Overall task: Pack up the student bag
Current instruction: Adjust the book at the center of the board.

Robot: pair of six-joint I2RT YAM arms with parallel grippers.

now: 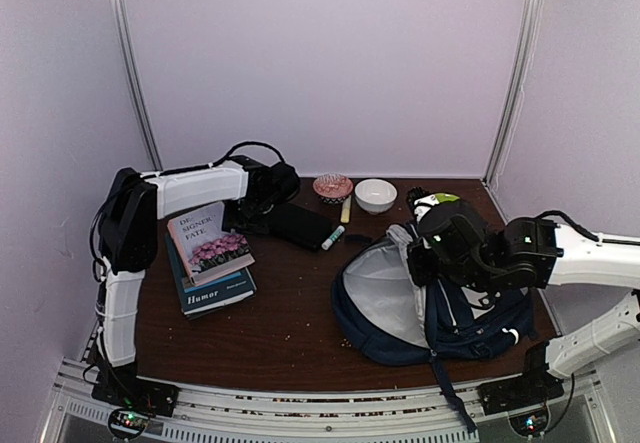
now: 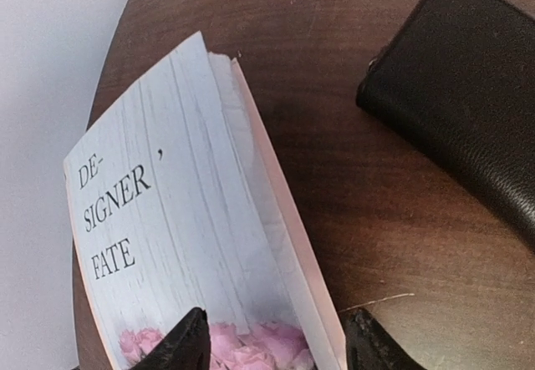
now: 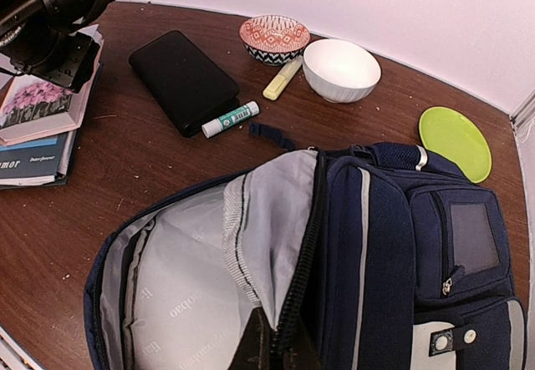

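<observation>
1. Nearest us, on the right half of the table [image 1: 290, 323], lies the student bag [image 1: 392, 341]. It's on its back, main compartment unzipped and gaping to the left, pale grey lining on show.
2. The right gripper [image 3: 272, 349] sits at that opening. In the right wrist view its dark fingers are pinched tight on the zipped rim of the bag, with no gap between them.
3. The rest of the bag is navy fabric with thin pale stripes, and the front pocket faces up with a small white patch [image 3: 439, 342] at its near end. A dark strap [image 1: 452, 395] trails off the near table edge.
4. Over on the left there's a stack of two books: a teal one [image 1: 222, 295] underneath and a white book with pink flowers [image 2: 167, 220] on top.
5. The left gripper [image 2: 276, 347] is spread wide above that flowered cover, one finger on each side of the book's long edge. It holds nothing, and I can't tell whether the pads touch the cover.
6. Just right of the book is a black case [image 3: 184, 80], with a white-and-green tube [image 3: 231, 119] against its right side.
7. Farthest back are a yellow highlighter [image 3: 282, 78], a red patterned bowl [image 3: 274, 38] and a white bowl [image 3: 340, 69] just beside it, with a green plate [image 3: 455, 142] to the right, beyond the bag.
</observation>
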